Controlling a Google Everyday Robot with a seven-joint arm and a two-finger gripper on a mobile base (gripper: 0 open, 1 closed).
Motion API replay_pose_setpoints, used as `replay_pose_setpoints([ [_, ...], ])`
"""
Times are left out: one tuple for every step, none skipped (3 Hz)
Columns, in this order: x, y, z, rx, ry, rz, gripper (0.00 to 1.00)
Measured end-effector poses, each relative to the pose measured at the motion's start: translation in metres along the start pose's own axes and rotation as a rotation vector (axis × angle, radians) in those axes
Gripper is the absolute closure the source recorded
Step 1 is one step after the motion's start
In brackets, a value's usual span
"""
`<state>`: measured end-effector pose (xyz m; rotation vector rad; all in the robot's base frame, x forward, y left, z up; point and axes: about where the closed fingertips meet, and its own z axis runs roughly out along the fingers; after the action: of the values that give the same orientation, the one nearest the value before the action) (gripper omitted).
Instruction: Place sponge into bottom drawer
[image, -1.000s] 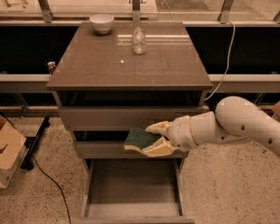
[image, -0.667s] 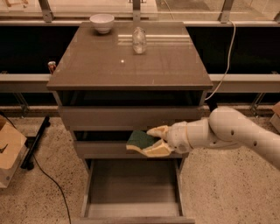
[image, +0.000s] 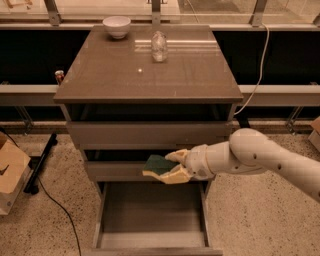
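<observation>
The sponge (image: 156, 164) shows its dark green layer on top and a yellow edge below. My gripper (image: 172, 165) is shut on the sponge and holds it in front of the middle drawer's face, above the back of the bottom drawer (image: 150, 212). The bottom drawer is pulled out wide, with a bare grey floor. My white arm (image: 260, 157) reaches in from the right.
The cabinet top (image: 150, 70) carries a white bowl (image: 116, 26) at the back left and a clear glass bottle (image: 159, 46). A cardboard box (image: 10, 175) and a black cable (image: 55, 205) lie on the floor at the left.
My gripper has moved down with the sponge in it. The drawers have not moved.
</observation>
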<state>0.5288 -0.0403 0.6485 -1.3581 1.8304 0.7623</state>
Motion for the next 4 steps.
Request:
replay_pose_setpoints([
  [0.026,0.0,0.029,-0.024,0.01,0.046,1.0],
  [0.067,0.002,0.064,-0.06,0.012,0.099,1.0],
  [0.125,0.003,0.101,-0.081,0.009,0.164,1.0],
  [0.165,0.004,0.119,-0.077,-0.01,0.206,1.0],
])
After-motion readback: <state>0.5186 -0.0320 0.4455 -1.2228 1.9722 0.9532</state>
